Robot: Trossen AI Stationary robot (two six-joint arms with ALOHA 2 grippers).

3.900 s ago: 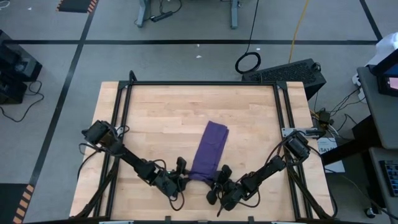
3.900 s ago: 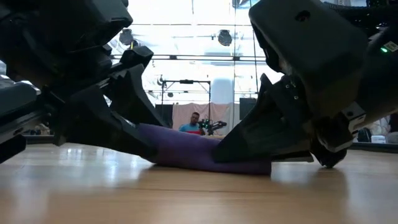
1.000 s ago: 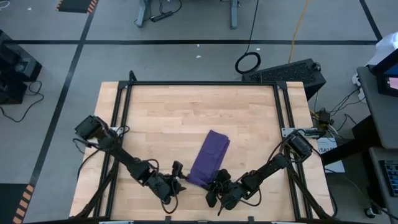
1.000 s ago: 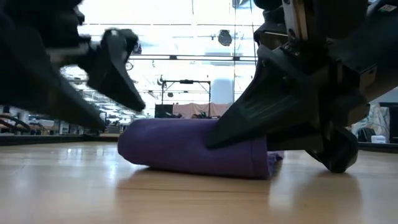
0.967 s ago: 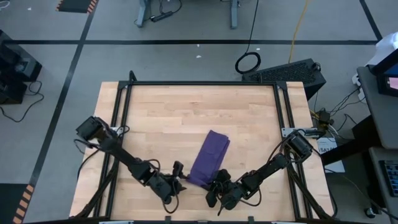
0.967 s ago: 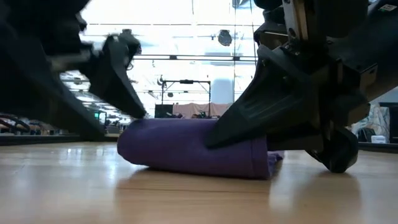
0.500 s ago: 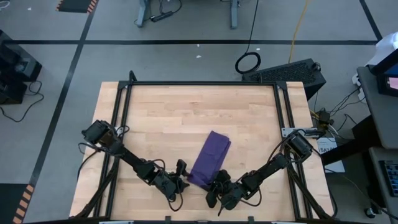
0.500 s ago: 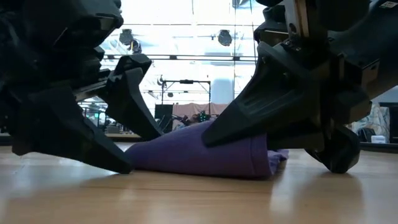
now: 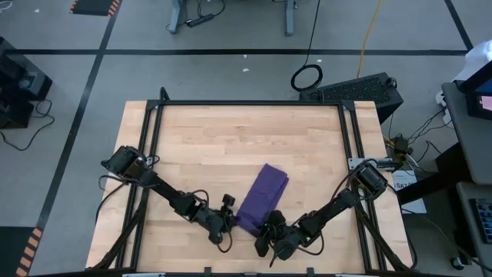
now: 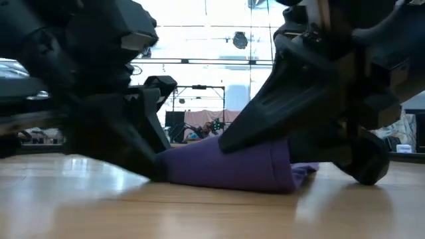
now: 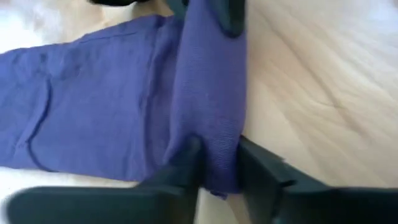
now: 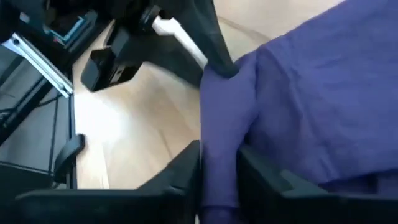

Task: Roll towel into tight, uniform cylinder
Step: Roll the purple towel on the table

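Pinching towel (image 9: 261,198) near edge, left pincer (image 11: 219,163), right pincer (image 12: 219,167), no readable writing.

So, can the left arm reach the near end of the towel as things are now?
Likely yes: the left claw already pinches the rolled end of the purple towel, with nothing between them. The right claw grips the same end from the other side.

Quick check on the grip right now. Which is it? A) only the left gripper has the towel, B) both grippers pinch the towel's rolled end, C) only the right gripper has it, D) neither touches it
B: each wrist view shows that arm's own fingers closed on the rolled fold, left gripper and right gripper at opposite ends of the towel roll.
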